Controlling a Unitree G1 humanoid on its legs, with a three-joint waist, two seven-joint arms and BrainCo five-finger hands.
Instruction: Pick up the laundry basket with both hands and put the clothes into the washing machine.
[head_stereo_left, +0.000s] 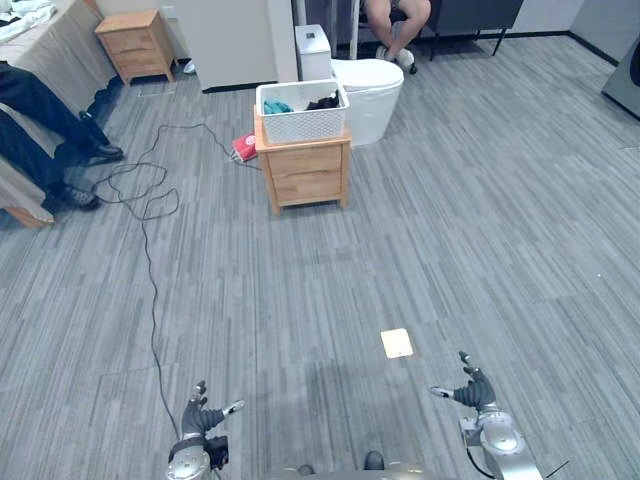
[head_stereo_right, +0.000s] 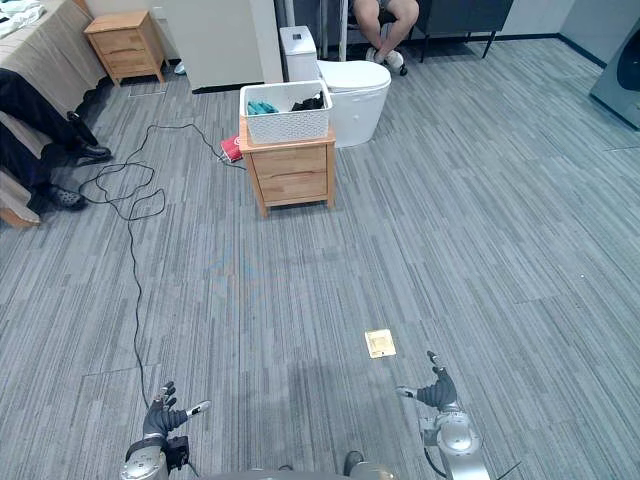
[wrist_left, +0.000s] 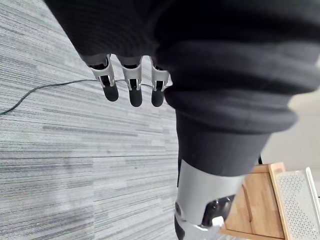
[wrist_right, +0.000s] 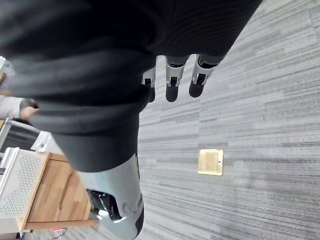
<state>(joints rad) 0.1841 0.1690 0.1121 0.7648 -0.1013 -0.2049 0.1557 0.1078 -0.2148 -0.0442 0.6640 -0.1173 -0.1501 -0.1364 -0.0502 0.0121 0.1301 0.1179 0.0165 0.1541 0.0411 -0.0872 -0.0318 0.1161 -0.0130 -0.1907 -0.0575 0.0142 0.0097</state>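
The basket (head_stereo_left: 300, 124) hides most of the clothes (head_stereo_left: 322, 102); the top edge cuts off the seated person (head_stereo_left: 396, 22).

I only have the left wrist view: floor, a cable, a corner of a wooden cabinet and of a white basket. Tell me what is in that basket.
Observer: The laundry basket stands on top of the wooden cabinet and holds a teal garment and a dark garment.
Operator: Now report where my right hand is.
Observer: The right hand is open and empty, well above the floor near a brass floor plate. It is about level with the left hand and far short of the basket.
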